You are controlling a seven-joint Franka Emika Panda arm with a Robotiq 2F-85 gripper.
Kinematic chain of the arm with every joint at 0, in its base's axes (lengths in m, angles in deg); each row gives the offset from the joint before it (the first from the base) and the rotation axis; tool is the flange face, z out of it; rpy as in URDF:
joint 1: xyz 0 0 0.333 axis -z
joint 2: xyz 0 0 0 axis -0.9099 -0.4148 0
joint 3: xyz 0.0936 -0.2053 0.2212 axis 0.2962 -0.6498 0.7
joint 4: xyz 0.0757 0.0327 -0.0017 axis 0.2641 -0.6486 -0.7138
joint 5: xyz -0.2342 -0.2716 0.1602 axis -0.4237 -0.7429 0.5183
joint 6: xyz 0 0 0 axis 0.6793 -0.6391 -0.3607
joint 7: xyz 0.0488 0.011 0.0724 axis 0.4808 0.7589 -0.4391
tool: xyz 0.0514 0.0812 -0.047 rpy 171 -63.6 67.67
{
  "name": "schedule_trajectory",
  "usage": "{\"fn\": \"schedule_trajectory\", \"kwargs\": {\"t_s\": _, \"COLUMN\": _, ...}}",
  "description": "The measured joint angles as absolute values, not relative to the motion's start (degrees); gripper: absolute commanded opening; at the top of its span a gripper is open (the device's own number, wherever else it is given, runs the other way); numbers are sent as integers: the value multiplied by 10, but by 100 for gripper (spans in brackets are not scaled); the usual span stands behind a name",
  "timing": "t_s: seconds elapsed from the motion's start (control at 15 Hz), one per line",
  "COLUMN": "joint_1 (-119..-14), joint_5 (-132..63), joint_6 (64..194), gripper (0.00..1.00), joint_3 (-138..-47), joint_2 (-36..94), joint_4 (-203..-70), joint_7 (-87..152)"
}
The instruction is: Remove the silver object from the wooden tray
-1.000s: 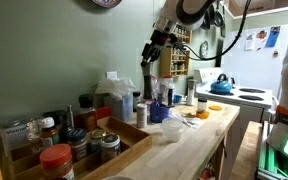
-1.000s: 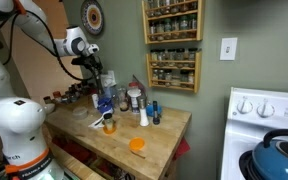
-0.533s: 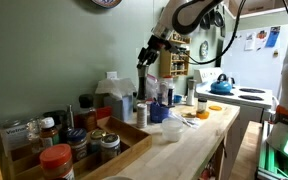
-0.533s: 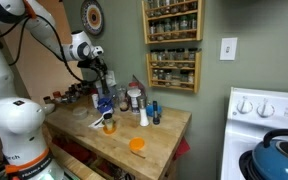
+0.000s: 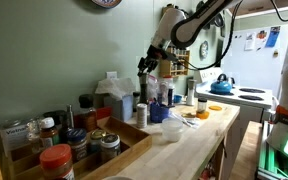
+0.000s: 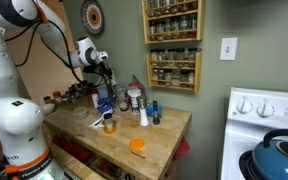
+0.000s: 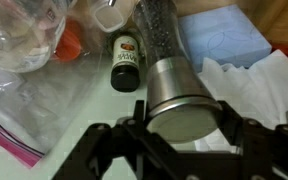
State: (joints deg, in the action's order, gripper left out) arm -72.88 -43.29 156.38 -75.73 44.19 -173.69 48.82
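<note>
Arm has swung away from the wooden tray (image 5: 124, 137); gripper (image 7: 180, 128), jaws clamped on the silver object (image 7: 176, 88), hangs over counter clutter (tissue, bottle). Removal looks nearly done.

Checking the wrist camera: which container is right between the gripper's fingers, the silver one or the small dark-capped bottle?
The silver object, a grinder with a shiny metal top and a dark body, lies between the gripper fingers; the small bottle lies apart, further off.

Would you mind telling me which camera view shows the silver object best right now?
The wrist view: the silver object fills the centre, shiny top and flat end plain, just ahead of the gripper. In one exterior view it is small but can be picked out below the gripper, above the counter clutter; in the other it is hard to make out.
</note>
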Motion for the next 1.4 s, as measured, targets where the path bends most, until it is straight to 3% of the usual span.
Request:
{"fn": "schedule_trajectory", "kwargs": {"t_s": 0.87, "joint_1": -733, "joint_5": -553, "joint_6": 1565, "gripper": 46, "joint_3": -768, "joint_2": 349, "joint_4": -1683, "joint_7": 617}}
{"fn": "schedule_trajectory", "kwargs": {"t_s": 0.93, "joint_1": -733, "joint_5": -553, "joint_6": 1564, "gripper": 93, "joint_3": -768, "joint_2": 345, "joint_4": -1683, "joint_7": 619}}
{"fn": "schedule_trajectory", "kwargs": {"t_s": 1.13, "joint_1": -732, "joint_5": -545, "joint_6": 1564, "gripper": 100, "joint_3": -768, "joint_2": 337, "joint_4": -1682, "joint_7": 623}}
{"fn": "schedule_trajectory", "kwargs": {"t_s": 1.4, "joint_1": -732, "joint_5": -518, "joint_6": 1545, "gripper": 100, "joint_3": -760, "joint_2": 361, "joint_4": -1667, "joint_7": 622}}
